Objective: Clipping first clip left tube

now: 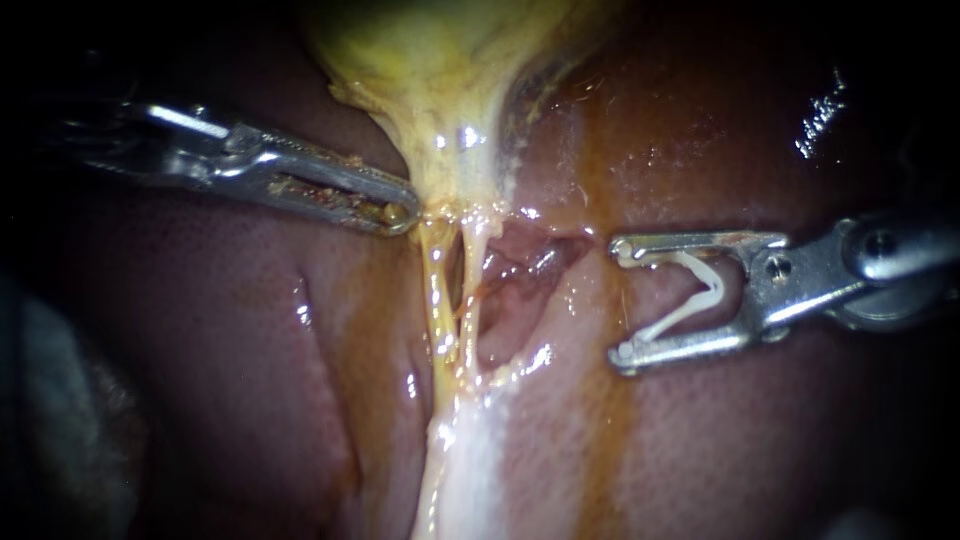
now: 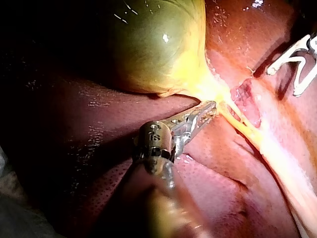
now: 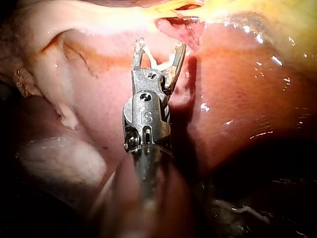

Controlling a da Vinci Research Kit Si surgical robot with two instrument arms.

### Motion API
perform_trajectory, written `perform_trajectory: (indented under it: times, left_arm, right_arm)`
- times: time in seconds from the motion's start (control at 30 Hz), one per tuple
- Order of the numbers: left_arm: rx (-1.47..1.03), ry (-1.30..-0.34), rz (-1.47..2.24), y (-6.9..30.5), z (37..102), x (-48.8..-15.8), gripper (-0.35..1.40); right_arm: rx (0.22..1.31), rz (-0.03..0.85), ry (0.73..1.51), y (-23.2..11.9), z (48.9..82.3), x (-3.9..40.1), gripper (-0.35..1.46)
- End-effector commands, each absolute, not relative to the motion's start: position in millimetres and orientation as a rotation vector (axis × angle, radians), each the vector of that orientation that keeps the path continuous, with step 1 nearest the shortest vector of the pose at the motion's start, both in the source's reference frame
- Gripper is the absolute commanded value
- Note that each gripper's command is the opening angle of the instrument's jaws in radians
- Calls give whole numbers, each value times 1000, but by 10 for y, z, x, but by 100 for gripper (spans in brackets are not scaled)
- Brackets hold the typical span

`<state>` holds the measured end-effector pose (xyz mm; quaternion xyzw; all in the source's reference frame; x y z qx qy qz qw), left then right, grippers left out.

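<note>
The right instrument (image 1: 622, 300), jaws carrying an open white clip (image 1: 703, 290), hovers short of the left tube (image 1: 436, 300) as the left instrument (image 1: 400, 212) grips the gallbladder (image 1: 440, 100) at its neck; a deep advance could snag the right tube (image 1: 470, 280) too.

The liver (image 1: 220, 330) carries the gallbladder (image 1: 440, 60) and two tubes (image 1: 437, 300).

The left instrument (image 1: 395, 212) enters from the upper left, its jaws pinching the gallbladder (image 1: 440, 90) at its narrow neck. The left tube (image 1: 437, 310) runs down from there at centre. At right, apart from it, the right instrument (image 1: 620, 300) holds a white clip (image 1: 700, 295) between wide-spread jaws.
</note>
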<state>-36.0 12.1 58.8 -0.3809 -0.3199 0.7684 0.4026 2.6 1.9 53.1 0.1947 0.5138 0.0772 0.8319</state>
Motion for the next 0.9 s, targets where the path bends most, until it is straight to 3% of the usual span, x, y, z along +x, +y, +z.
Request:
perform_trajectory:
  times: [0.03,0.6,0.9]
  left_arm:
    - [-962,-810,1941,121,586,-359,-35]
    - [-957,-796,1920,135,524,-321,-35]
    - [-957,-795,1919,135,524,-322,-35]
  right_arm:
    - [416,162,1090,19,532,26,50]
    - [428,155,1088,18,529,33,50]
    - [477,181,1116,6,523,73,50]
